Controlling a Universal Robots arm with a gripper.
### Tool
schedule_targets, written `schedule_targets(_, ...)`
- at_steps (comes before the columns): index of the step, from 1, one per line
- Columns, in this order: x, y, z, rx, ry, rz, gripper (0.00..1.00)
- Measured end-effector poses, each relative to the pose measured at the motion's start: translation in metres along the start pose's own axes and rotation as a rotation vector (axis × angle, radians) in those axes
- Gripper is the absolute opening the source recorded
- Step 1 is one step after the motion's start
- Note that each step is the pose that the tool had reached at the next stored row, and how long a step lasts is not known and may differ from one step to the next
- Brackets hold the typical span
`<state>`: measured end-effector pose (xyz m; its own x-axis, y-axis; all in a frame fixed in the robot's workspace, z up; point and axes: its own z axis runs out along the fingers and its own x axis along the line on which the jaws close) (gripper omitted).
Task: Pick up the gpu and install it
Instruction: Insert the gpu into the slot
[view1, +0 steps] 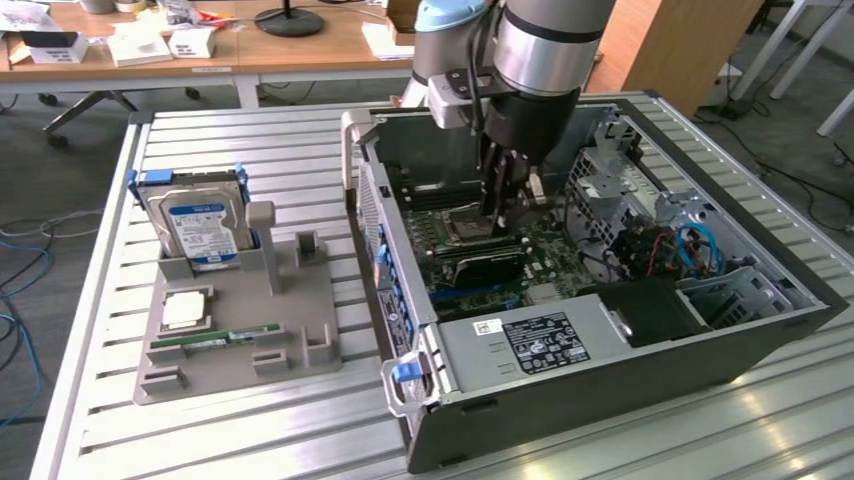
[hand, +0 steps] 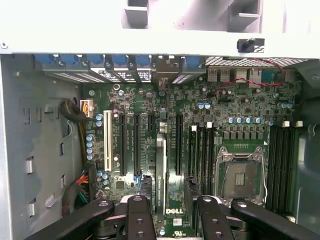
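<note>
As the arm reaches down into the case, gripper (hand: 169, 187): two black fingers (hand: 139, 215) spread apart, one on each side of the card; looks released, not clamped on anything.
Gpu: slim rectangular card with a black face and green circuit board edge (hand: 160, 165), standing on edge in a motherboard slot, directly under the gripper and between its fingertips.
Gpu from outside: black card (view1: 483, 265) upright on the board, just below the gripper (view1: 505, 215).
Seating: card looks down in the slot; can't tell if it is fully home.
Contact: one finger close to the card's edge, the other clearly off it.
Handling guess: light, stiff, thin; fragile at the fan and connector edge, so likely no twisting.
Hold point guess: pinch across the two flat faces near the top edge, clear of the fan.
Surroundings: green motherboard (hand: 240, 110) beneath the tool, inside the open dark grey metal computer case (view1: 601, 390).
Off to the side: silver hard drive with blue label (view1: 198, 225) and narrow green memory stick (view1: 214, 342) on a grey moulded holder (view1: 254, 375), well away from the gripper.
</note>
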<state>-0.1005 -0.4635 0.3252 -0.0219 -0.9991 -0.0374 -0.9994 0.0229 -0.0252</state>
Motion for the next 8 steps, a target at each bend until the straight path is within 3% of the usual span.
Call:
schedule_targets(5,0.0000,-0.0001,-0.0001,-0.0003,0.0000,0.000,0.39)
schedule_targets(8,0.0000,-0.0009,-0.0004,-0.0036,0.0004,0.000,0.39)
